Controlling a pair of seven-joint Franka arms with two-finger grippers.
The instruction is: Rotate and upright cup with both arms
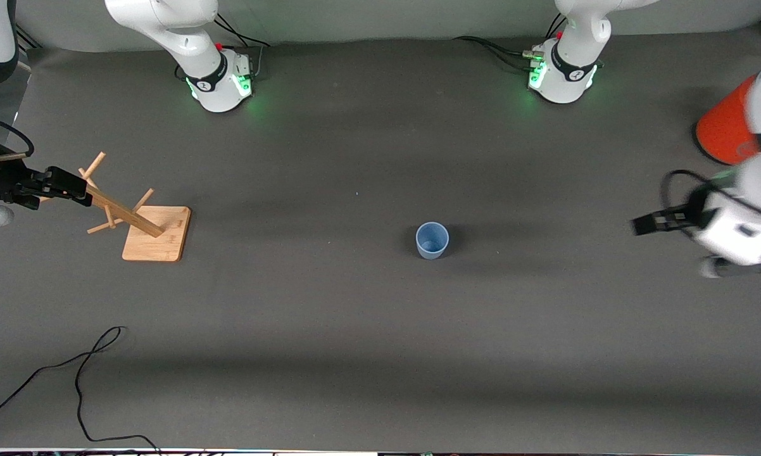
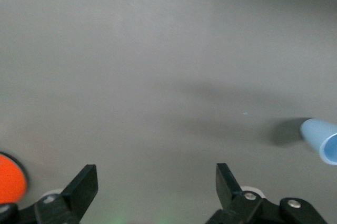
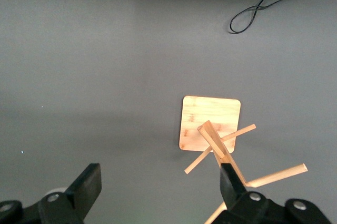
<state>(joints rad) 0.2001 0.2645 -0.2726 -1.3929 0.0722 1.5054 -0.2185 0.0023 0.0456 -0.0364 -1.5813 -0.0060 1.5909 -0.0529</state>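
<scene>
The pale-blue cup (image 1: 432, 239) stands upright on the dark table mat, mouth up, about midway between the two arms. It also shows at the edge of the left wrist view as a cup (image 2: 321, 139). My left gripper (image 1: 646, 223) hangs open and empty over the table toward the left arm's end, well apart from the cup. Its fingers (image 2: 84, 182) stand wide, and the left gripper (image 2: 155, 174) has only bare mat beneath it. My right gripper (image 1: 80, 189) is open beside the top of the wooden rack, and the right gripper (image 3: 159, 174) holds nothing.
A wooden peg rack on a square base (image 1: 156, 233) leans toward the right arm's end, also seen as the rack (image 3: 210, 121). An orange cylinder (image 1: 725, 130) stands near the left arm's end. A black cable (image 1: 80, 373) lies close to the front camera.
</scene>
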